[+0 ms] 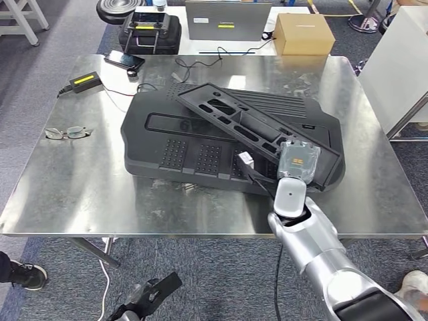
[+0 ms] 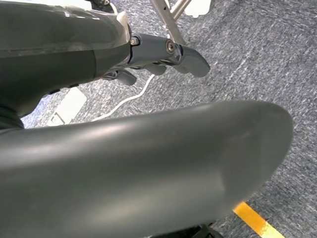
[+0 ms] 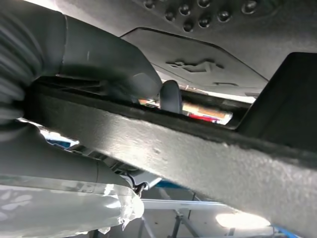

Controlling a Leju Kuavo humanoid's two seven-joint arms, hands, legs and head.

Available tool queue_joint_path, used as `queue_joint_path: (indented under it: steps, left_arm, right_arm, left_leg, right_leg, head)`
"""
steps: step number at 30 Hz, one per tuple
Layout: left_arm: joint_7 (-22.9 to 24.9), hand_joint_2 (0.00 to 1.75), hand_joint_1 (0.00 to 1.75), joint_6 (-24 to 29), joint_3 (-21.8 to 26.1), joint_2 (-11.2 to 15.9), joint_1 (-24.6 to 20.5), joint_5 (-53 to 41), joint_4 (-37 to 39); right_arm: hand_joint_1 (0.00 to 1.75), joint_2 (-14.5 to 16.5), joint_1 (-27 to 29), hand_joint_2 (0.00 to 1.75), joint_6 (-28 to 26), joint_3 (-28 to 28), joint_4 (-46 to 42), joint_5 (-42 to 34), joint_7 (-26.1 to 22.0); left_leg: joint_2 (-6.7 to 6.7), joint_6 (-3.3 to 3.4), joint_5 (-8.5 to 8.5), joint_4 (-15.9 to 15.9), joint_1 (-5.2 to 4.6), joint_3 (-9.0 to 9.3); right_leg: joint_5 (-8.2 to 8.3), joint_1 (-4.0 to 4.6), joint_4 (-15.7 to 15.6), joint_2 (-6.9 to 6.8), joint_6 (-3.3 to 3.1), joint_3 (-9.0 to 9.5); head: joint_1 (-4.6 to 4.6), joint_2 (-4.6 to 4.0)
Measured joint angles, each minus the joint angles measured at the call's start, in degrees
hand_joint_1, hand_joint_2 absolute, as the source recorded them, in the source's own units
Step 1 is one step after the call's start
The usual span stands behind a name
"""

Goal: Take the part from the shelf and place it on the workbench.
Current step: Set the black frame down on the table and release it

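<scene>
Head view shows no writing I can read. A yellow label sits on the small black box (image 1: 83, 81) at the far left of the tabletop (image 1: 65, 194), and another yellow strip is on the black case (image 1: 150, 31) behind it, but the words are too small to tell.

The tabletop is shiny grey metal. On it lie a pair of glasses (image 1: 67, 132), a dark phone (image 1: 124, 59) and some thin black wires. A brown cardboard box (image 1: 303, 33) and a grey laptop (image 1: 227, 19) sit on a white table further back. The floor (image 1: 50, 60) is grey-blue carpet. In the left wrist view I see a yellow line (image 2: 254, 219) on the carpet and a white power strip (image 2: 68, 105) with a white cord.

A big black panel (image 1: 192, 144) lies flat in the middle of the tabletop. The part (image 1: 252, 124), a long black frame with holes, rests tilted on top of it.

My right arm reaches up from the near edge of the tabletop. My right hand (image 1: 297, 164) is at the near end of the part. In the right wrist view my thumb (image 3: 112, 64) is on one side of the part's rough black edge and a finger (image 3: 171, 96) is on the other, so my right hand holds the part.

My left hand (image 1: 151, 294) hangs low beside the tabletop, over the floor. Its dark fingers (image 2: 176, 54) are stretched out and apart, with nothing in them.
</scene>
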Motion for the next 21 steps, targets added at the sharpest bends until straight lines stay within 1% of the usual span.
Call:
queue_joint_path:
  steps: [4,11,18,21]
  left_arm:
    - [0.13,0.00,0.00,0.07,-0.25,0.00,0.01,0.07,-0.02]
    - [0.16,0.00,0.00,0.10,-0.44,0.00,0.06,0.80,-0.01]
    - [0.08,0.00,0.00,0.19,-0.46,0.00,0.36,1.30,-0.02]
    - [-0.06,0.00,0.00,0.69,-0.45,0.01,0.64,2.60,-0.02]
  right_arm:
    - [0.00,0.01,-0.01,0.00,-0.18,-0.03,0.65,0.02,-1.25]
    - [0.00,0.16,-0.66,0.00,-0.18,-0.07,1.19,0.01,-6.79]
    - [0.00,0.30,-0.34,0.00,0.03,-0.09,0.99,-0.05,-9.23]
    - [0.00,0.13,0.29,0.00,1.85,-0.09,-0.72,-0.65,-12.66]
  left_leg:
    - [0.00,0.00,0.00,0.00,0.00,0.00]
    - [0.02,0.00,0.00,0.00,0.01,0.06]
    - [0.02,0.00,0.01,0.00,0.01,0.07]
    - [0.02,0.00,0.00,0.00,0.01,0.07]
  right_leg:
    - [0.00,0.00,0.00,0.00,0.00,0.01]
    - [0.00,0.00,0.00,0.03,0.00,0.03]
    - [0.00,0.00,0.00,0.02,0.00,0.06]
    - [0.00,0.00,0.00,0.03,0.00,0.05]
  head:
    - [0.00,0.00]
    - [0.00,0.01]
    - [0.00,0.01]
    - [0.00,0.00]
